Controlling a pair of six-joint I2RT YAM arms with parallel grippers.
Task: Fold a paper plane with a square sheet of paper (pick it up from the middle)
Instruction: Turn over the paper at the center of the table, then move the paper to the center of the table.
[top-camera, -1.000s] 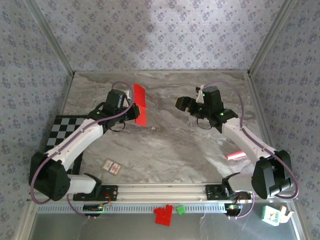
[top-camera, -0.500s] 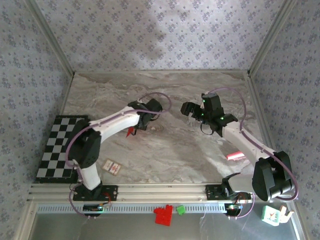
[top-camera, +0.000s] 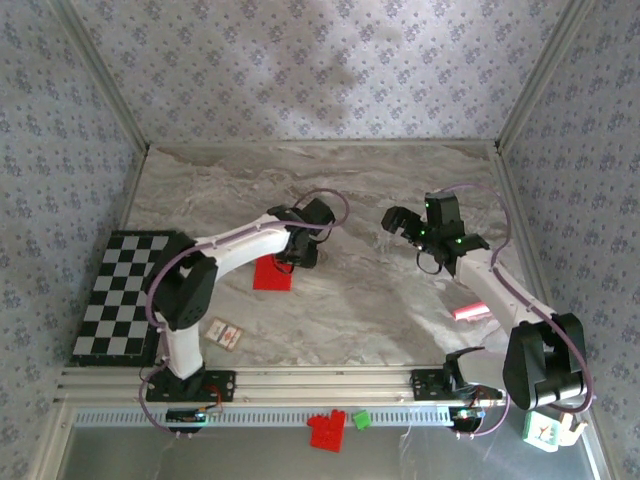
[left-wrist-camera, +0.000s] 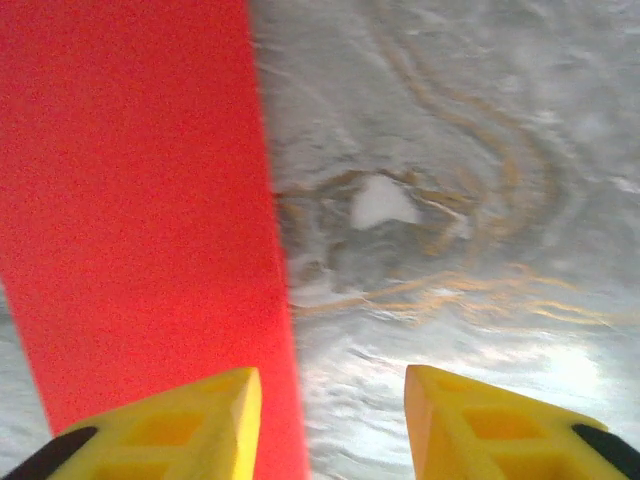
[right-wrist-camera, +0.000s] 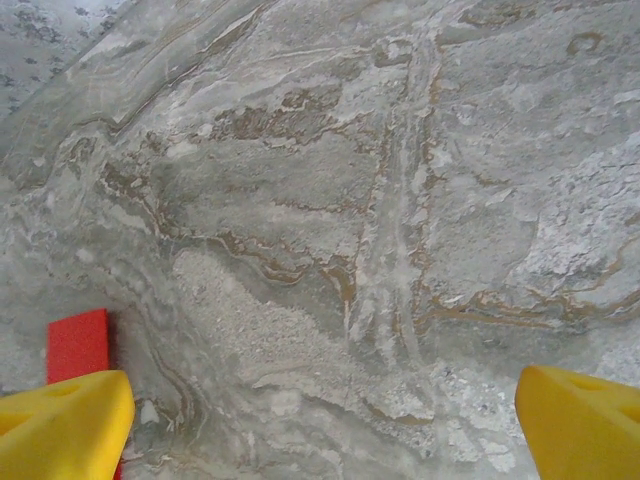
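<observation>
1. I see the left gripper (top-camera: 296, 258) hanging at the right edge of the thin bright red paper sheet (top-camera: 272, 274). The sheet lies flat on the grey marble-pattern table (top-camera: 340, 310), left of centre.
2. In the left wrist view, the left gripper (left-wrist-camera: 330, 425) has its yellow fingertips (left-wrist-camera: 180, 420) spread apart. One is over the paper sheet (left-wrist-camera: 140, 200) and the other over bare table (left-wrist-camera: 450, 200). The sheet's straight edge runs up between them, and nothing is pinched.
3. The right gripper (top-camera: 392, 222) sits right of centre, well apart from the sheet.
4. In the right wrist view, the right gripper (right-wrist-camera: 320, 430) has its yellow fingertips (right-wrist-camera: 60, 420) spread wide over marble and holds nothing. A corner of the sheet (right-wrist-camera: 78, 345) shows just above the fingertip at the frame's left.
5. Between the two grippers I see bare table.
6. A pink stick (top-camera: 470, 312) lies just beside the right forearm.
7. A small white card with a red mark (top-camera: 224, 333) lies near the left arm's base.
8. A black-and-white checkerboard mat (top-camera: 120, 290) lies at the table's left edge, partly under the left arm.
9. In front of the rail sit a chunky red toy-brick block (top-camera: 326, 430), a small green block (top-camera: 361, 420) and a white-and-green object (top-camera: 545, 430). All three are well away from the sheet.
</observation>
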